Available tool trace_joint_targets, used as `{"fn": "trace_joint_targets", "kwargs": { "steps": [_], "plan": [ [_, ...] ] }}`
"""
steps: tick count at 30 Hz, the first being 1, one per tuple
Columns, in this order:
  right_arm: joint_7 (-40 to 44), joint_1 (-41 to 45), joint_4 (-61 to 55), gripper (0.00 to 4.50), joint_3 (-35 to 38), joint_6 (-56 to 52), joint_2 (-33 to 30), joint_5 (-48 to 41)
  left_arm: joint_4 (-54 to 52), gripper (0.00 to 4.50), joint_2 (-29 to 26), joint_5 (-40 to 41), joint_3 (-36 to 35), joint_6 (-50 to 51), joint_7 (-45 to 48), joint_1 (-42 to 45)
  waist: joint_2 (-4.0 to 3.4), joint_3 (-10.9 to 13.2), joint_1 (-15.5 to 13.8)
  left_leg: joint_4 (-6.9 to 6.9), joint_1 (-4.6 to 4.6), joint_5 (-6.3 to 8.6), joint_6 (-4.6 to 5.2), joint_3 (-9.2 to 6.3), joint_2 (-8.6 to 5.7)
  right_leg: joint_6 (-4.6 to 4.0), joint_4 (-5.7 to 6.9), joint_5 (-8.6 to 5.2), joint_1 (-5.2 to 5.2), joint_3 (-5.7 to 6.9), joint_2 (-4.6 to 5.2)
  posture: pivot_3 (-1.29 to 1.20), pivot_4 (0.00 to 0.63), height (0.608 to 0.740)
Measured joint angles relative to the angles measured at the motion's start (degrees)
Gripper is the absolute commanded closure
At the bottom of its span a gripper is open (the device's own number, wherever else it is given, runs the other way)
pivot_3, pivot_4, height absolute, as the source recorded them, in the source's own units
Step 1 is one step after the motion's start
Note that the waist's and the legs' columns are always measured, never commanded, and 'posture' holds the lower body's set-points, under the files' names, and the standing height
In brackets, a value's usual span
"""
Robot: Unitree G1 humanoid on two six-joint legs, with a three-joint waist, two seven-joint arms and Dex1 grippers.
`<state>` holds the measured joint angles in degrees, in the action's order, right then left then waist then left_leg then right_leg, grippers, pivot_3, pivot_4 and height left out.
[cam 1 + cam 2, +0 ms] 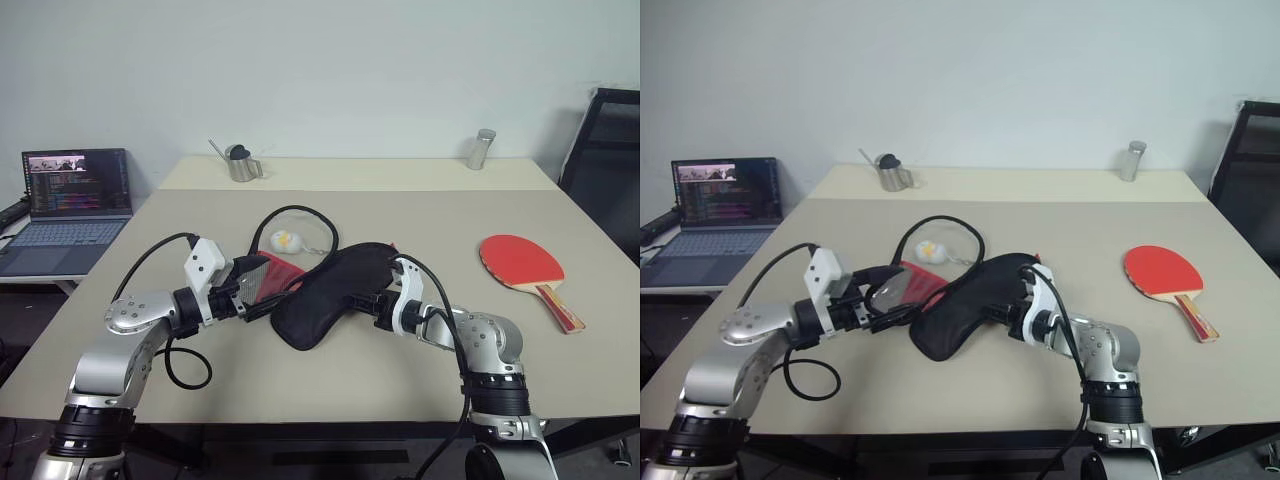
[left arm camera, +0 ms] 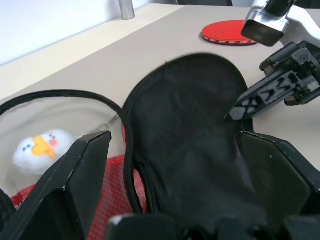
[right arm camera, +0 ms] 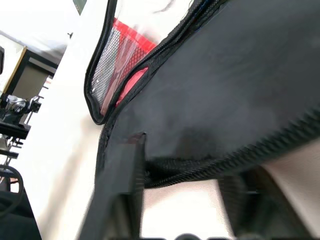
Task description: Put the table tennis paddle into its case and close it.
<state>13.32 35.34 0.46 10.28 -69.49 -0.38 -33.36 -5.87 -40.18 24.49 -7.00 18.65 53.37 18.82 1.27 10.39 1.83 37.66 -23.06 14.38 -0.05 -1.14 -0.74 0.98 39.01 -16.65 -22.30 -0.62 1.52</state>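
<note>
The case (image 1: 330, 290) lies mid-table with its black side up, a red mesh part (image 1: 270, 277) showing at its left end. Beside that end sits its white charm (image 1: 285, 241), inside a thin black loop (image 1: 300, 212). My left gripper (image 1: 262, 298) is open at the left end, and the black fabric (image 2: 190, 140) lies between its fingers (image 2: 80, 165). My right gripper (image 1: 368, 300) is against the case's right edge, where the zipper rim (image 3: 225, 160) crosses just ahead of it. The table tennis paddle (image 1: 525, 265) lies flat, red face up, apart at the right.
A small metal watering can (image 1: 240, 163) and a metal shaker (image 1: 481, 149) stand on the far table. An open laptop (image 1: 75, 200) sits on a side surface to the left. A black chair (image 1: 605, 150) is at the far right.
</note>
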Motion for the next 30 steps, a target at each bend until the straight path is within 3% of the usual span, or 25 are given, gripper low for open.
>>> {"fn": "trace_joint_targets", "kwargs": {
  "steps": [3,13,22,27,29,30],
  "plan": [
    [0.61,1.93,2.56,4.47,0.55,0.03,-2.99,0.05,-1.10,0.00,0.00,0.23,-0.01,0.12,-0.20,-0.99,-0.01,0.01,-0.02,0.00,0.00,0.00,0.00,0.00,0.00,0.00,-0.01,0.00,0.00,0.00,0.00,0.00,0.150,0.740],
    [11.19,10.64,15.42,4.47,-1.52,0.56,-20.45,1.91,-3.41,0.00,0.78,0.37,0.23,0.99,-0.39,-2.41,-0.01,0.02,-0.12,-0.07,0.00,0.00,0.00,0.05,0.00,-0.01,-0.04,0.00,0.00,-0.01,0.00,0.00,0.150,0.740],
    [20.09,18.32,29.02,4.47,-7.81,7.59,-25.37,7.65,-4.52,0.00,2.10,0.35,1.70,0.96,-0.39,-2.55,0.00,0.03,-0.01,-0.12,0.00,0.00,0.00,0.12,0.00,-0.01,-0.06,0.00,-0.01,-0.06,0.00,0.00,0.150,0.740],
    [21.46,21.49,34.83,3.26,-9.02,12.63,-24.49,10.71,-4.50,0.00,2.41,0.02,2.55,0.84,-0.41,-2.49,0.00,0.03,-0.03,-0.12,0.00,0.00,0.00,0.12,0.00,-0.01,-0.06,0.00,-0.02,-0.07,0.00,0.00,0.150,0.740],
    [21.45,22.16,36.77,2.57,-9.09,13.80,-23.93,11.63,-4.48,0.00,2.47,-0.17,2.71,0.78,-0.40,-2.43,0.00,0.03,-0.03,-0.12,0.00,0.00,0.00,0.12,0.00,-0.01,-0.06,0.00,-0.02,-0.07,0.00,0.00,0.150,0.740],
    [21.18,22.63,38.09,2.57,-8.92,14.16,-23.65,11.90,-4.48,0.00,2.57,-0.27,2.75,0.73,-0.39,-2.39,0.00,0.03,-0.03,-0.12,0.00,0.00,0.00,0.13,0.00,-0.01,-0.05,0.00,-0.02,-0.07,0.00,0.00,0.150,0.740]
  ]
}}
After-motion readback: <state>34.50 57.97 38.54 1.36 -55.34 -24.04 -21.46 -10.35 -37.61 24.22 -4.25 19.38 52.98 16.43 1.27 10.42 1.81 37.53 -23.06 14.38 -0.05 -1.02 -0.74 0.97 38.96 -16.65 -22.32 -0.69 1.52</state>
